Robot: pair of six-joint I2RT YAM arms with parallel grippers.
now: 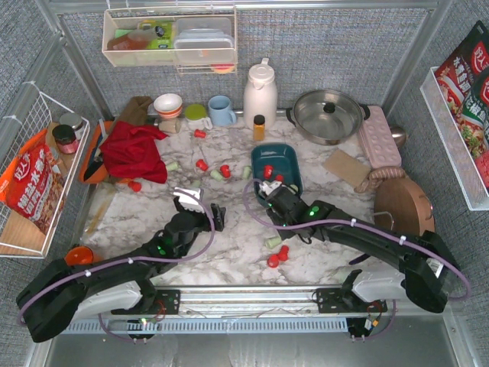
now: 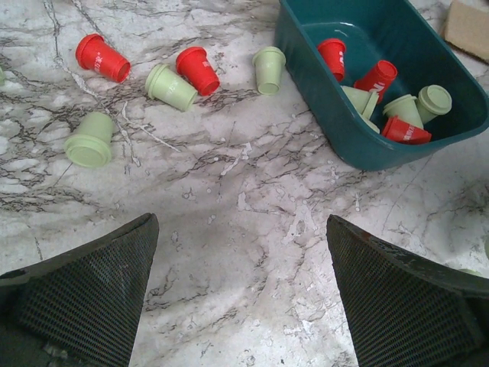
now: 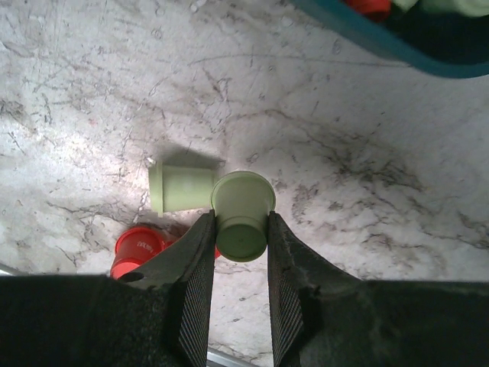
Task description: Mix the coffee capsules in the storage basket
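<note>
A pale green coffee capsule (image 3: 243, 200) was clamped in the right gripper (image 3: 240, 223) over the marble table (image 3: 344, 153), presumably for dropping into the teal storage basket (image 2: 336, 145), where red and green capsules (image 2: 380, 76) lay together. The left gripper (image 2: 241, 225) was held wide open, grasping nothing.

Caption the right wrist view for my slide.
Right gripper pinches a pale green capsule; another green capsule and a red capsule lie on the marble table.
</note>
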